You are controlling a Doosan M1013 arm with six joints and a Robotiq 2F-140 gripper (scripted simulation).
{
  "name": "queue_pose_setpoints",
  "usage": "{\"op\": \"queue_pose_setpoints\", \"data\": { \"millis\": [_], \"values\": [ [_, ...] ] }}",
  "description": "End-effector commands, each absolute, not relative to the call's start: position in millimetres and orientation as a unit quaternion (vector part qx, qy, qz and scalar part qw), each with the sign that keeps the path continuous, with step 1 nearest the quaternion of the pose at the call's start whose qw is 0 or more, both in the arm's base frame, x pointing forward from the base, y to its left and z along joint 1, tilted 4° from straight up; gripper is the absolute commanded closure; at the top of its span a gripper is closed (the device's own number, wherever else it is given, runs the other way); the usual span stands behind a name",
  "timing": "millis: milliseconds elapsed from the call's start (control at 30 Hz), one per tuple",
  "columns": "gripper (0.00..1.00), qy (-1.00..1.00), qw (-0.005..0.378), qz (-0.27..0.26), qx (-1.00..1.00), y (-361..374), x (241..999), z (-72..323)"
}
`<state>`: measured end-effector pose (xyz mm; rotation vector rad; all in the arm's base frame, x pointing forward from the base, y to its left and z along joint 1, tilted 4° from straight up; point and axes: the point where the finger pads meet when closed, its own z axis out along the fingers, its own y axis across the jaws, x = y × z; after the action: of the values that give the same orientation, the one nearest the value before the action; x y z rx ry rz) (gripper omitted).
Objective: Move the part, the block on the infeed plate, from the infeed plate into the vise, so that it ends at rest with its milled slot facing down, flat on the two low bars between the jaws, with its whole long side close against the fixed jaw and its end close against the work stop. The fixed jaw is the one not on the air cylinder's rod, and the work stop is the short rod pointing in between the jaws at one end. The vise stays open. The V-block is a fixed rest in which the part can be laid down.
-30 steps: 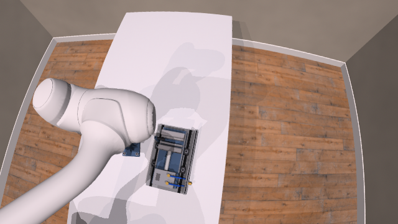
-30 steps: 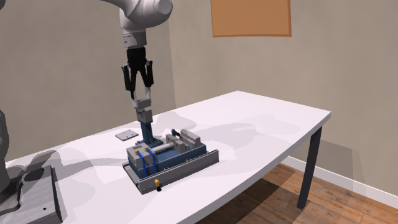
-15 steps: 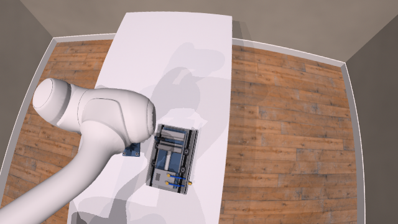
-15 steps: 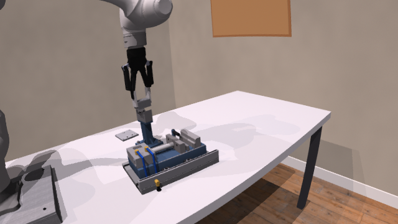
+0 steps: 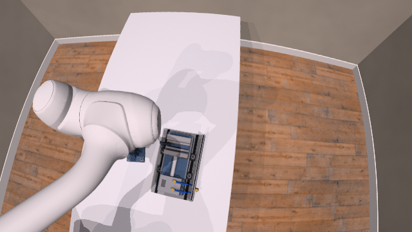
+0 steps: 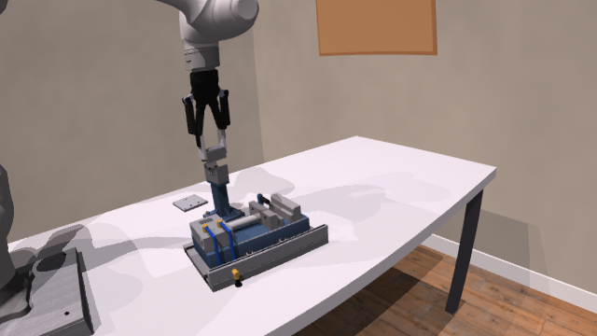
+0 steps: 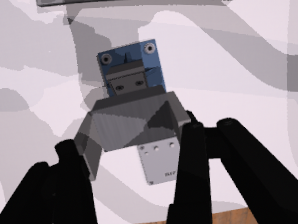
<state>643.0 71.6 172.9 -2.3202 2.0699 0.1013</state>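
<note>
My gripper [image 6: 213, 151] is shut on the grey part [image 6: 214, 153] and holds it in the air just above the grey head of the V-block [image 6: 217, 175]. The V-block stands on a blue post beside the vise [image 6: 256, 229]. In the wrist view the part [image 7: 129, 128] spans between my black fingers, with the V-block's blue base [image 7: 129, 70] beyond it. The infeed plate [image 6: 189, 203] lies bare on the table and also shows in the wrist view [image 7: 158, 160]. The vise is open, with nothing between its jaws [image 5: 178, 146]. In the overhead view the arm hides the gripper and the part.
The vise [image 5: 178, 164] sits on a railed base with an air cylinder and blue hoses [image 6: 216, 243] at its near end. The V-block's base [image 5: 136, 156] shows beside the arm. The robot's grey pedestal [image 6: 56, 289] stands at the table's left end.
</note>
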Motion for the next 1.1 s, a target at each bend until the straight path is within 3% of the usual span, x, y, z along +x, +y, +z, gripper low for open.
{"op": "queue_pose_setpoints", "data": {
  "millis": [0, 1067],
  "values": [
    [1.0, 0.665, 0.015, 0.033, -0.746, 71, 643, 175],
    [1.0, 0.665, 0.015, 0.033, -0.746, 69, 644, 213]
  ]
}}
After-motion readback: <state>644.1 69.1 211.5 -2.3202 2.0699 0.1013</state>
